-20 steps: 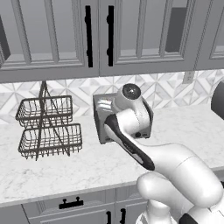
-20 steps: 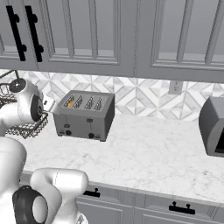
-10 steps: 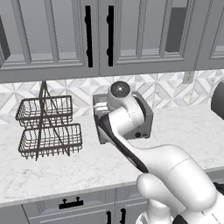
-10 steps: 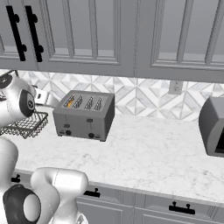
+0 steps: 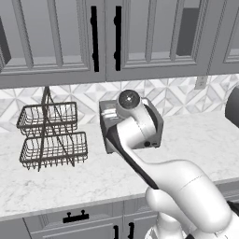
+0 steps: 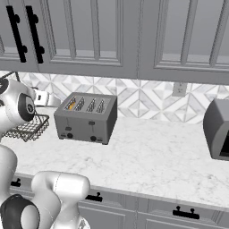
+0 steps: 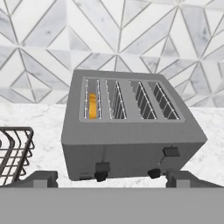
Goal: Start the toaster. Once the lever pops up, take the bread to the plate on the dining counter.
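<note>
The grey four-slot toaster (image 7: 131, 135) stands on the marble worktop against the tiled wall, also seen from the side (image 6: 87, 117). The bread (image 7: 92, 105) sits low in its leftmost slot, orange crust showing (image 6: 71, 105). The left black lever (image 7: 102, 167) is lower than the right lever (image 7: 171, 152). My gripper (image 7: 113, 180) hovers in front of the toaster's front face, open, its fingertips (image 7: 41, 178) wide apart with nothing between them. In the left base view my arm covers most of the toaster (image 5: 108, 122). The plate and the dining counter are out of view.
A two-tier wire basket (image 5: 51, 135) stands left of the toaster, close to my hand (image 7: 13, 148). A grey appliance (image 6: 219, 129) sits at the worktop's far right. Wall cabinets (image 6: 112, 36) hang above.
The gripper has opened from nearly shut. The hand has shifted slightly left, away from the toaster's front.
</note>
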